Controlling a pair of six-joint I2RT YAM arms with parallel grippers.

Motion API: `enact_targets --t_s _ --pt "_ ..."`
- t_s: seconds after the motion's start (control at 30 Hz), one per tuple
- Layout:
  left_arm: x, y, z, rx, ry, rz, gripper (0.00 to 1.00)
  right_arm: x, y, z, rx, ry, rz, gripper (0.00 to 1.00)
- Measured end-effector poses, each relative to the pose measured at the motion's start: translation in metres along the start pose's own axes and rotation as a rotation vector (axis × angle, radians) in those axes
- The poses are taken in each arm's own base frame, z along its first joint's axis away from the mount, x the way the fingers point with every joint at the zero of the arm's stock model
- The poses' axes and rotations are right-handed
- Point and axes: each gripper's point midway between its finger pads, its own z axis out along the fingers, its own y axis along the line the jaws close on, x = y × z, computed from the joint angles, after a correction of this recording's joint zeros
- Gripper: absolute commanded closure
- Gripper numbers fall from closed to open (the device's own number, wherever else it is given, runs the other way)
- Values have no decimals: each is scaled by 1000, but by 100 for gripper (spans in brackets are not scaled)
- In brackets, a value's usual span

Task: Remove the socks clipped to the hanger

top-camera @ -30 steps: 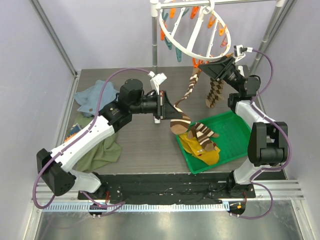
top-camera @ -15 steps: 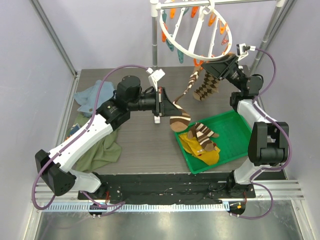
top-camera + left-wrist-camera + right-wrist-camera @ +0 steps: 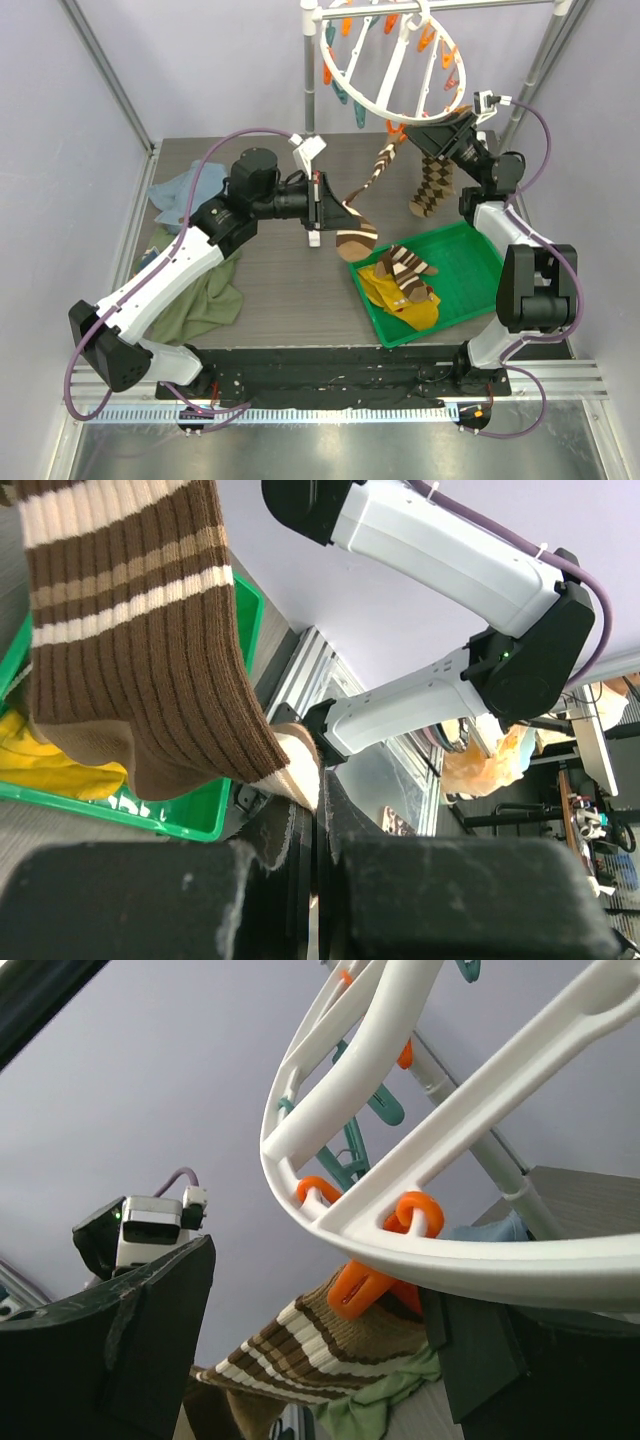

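Socks: you have two on the hanger (image 3: pixel 375 105) at 12 o'clock in the overhead view. One is a striped sock (image 3: pixel 355 238) and the other a diamond-patterned sock (image 3: pixel 430 185), which hangs free at the first one's 3 o'clock. The rest lie in the one green tray (image 3: pixel 465 270) at 4 o'clock on the table. There a second striped one (image 3: pixel 405 265) lies on the mustard-yellow socks (image 3: pixel 400 300), but you can't get a yellow count from this pile.

Left gripper (image 3: pixel 320 205): clamped on the foot end of the hanging striped sock, and the sock runs slanted up toward 1 o'clock to its orange clip (image 3: pixel 365 1285).

Right gripper (image 3: pixel 425 132): jaws wide apart and holding nothing, up under the ring's lower rim. Its wrist view has that one orange clip and the striped cuff between the two fingers. Whether either finger touches them you can't tell.

There are two loose cloths: the blue cloth (image 3: pixel 180 195) at 9 o'clock and the olive-green cloth (image 3: pixel 205 300) at 8 o'clock, partly under the left arm.
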Motion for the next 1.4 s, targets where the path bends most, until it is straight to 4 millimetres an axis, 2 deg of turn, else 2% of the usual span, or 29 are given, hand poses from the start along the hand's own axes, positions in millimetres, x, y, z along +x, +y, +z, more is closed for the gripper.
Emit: enact_targets --t_s 0.13,0.23,0.33,0.4,0.5,0.57,0.7,0.8,0.9,0.97,1.1,1.23,1.4 --pt "0 2 -1 -7 1 -3 100 2 -11 -9 42 -51 88 9" --pt "0 5 0 -22 -1 5 100 13 -22 -23 97 -78 155 10" --pt "-1 10 1 -44 -14 33 100 25 -17 -37 141 -83 114 10" --pt "-2 13 2 -64 -25 62 100 25 -6 -40 185 -83 55 9" --pt "-2 20 6 -104 -45 110 100 11 22 -43 265 -106 -64 6" --pt "2 24 11 -128 -50 139 100 -7 42 -44 361 -145 -138 7" --pt "15 41 22 -185 -57 182 100 -36 68 -52 527 -201 -218 16" --pt "26 54 29 -232 -63 214 100 -46 69 -64 676 -220 -227 20" --pt "32 58 36 -254 -80 255 100 -45 57 -81 822 -218 -210 23" --pt "34 58 41 -257 -95 279 100 -42 46 -92 918 -202 -191 23" --pt "35 55 48 -262 -133 320 100 -28 25 -97 1022 -141 -162 24" --pt "30 50 51 -250 -164 333 100 11 16 -78 1008 -16 -133 24" --pt "31 52 57 -245 -167 331 100 55 19 -58 921 93 -105 24"
